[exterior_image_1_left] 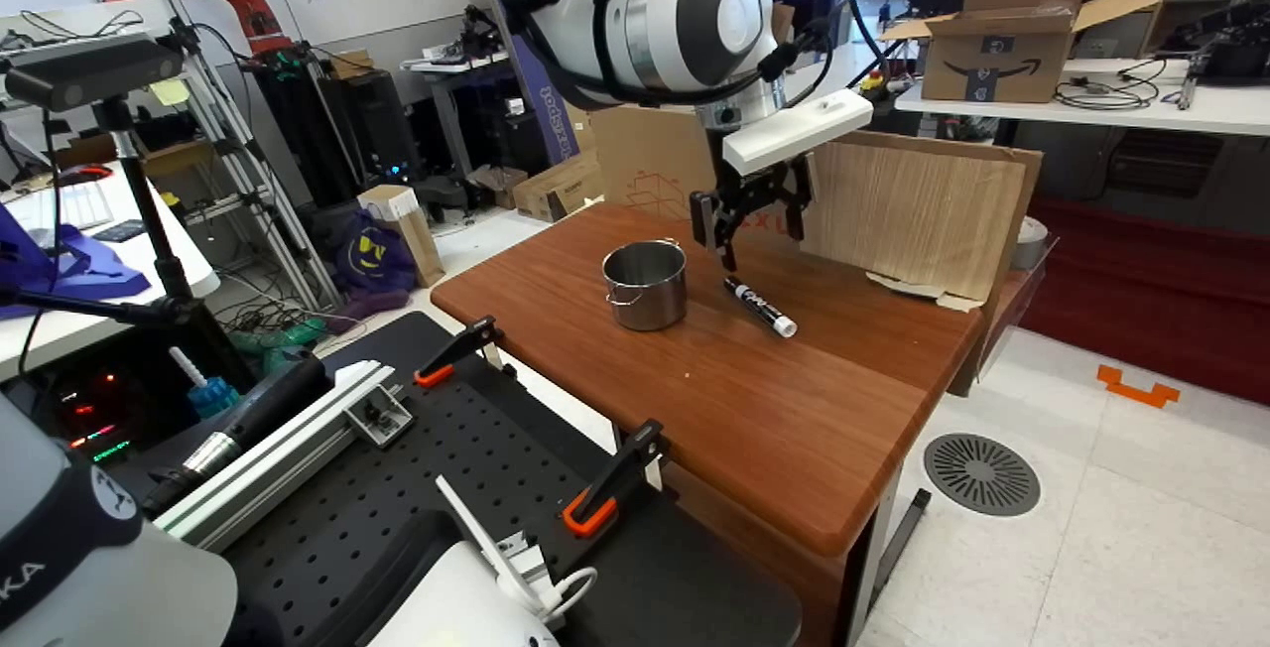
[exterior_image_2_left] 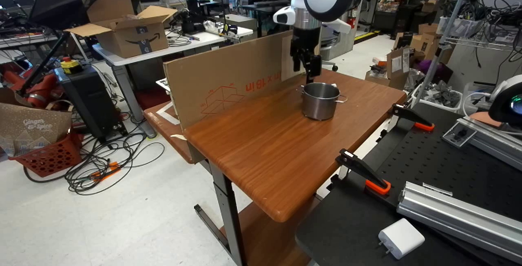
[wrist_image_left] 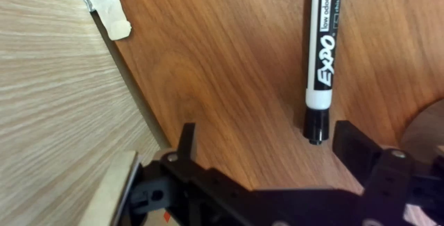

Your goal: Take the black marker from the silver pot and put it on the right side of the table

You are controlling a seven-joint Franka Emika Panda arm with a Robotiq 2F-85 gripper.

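Observation:
The black marker [exterior_image_1_left: 760, 308], with a white barrel end and black cap, lies on the reddish-brown table [exterior_image_1_left: 754, 409] beside the silver pot [exterior_image_1_left: 646, 295], outside it. In the wrist view the marker [wrist_image_left: 322, 45] points its cap toward my jaws. My gripper [exterior_image_1_left: 759, 242] is open and empty above the table, near the cap end. In the wrist view the gripper [wrist_image_left: 266, 123] has its right fingertip just beside the cap, apart from it. The pot [wrist_image_left: 425, 129] shows at the right edge there. In an exterior view the pot [exterior_image_2_left: 320, 102] hides nearly all the marker.
A cardboard sheet [exterior_image_2_left: 228, 84] and a wood-grain panel [exterior_image_1_left: 898, 215] stand upright along the table's back edge. The panel [wrist_image_left: 66, 66] is close to my left finger in the wrist view. A black perforated bench [exterior_image_1_left: 476, 449] with orange clamps [exterior_image_1_left: 615, 478] adjoins the front.

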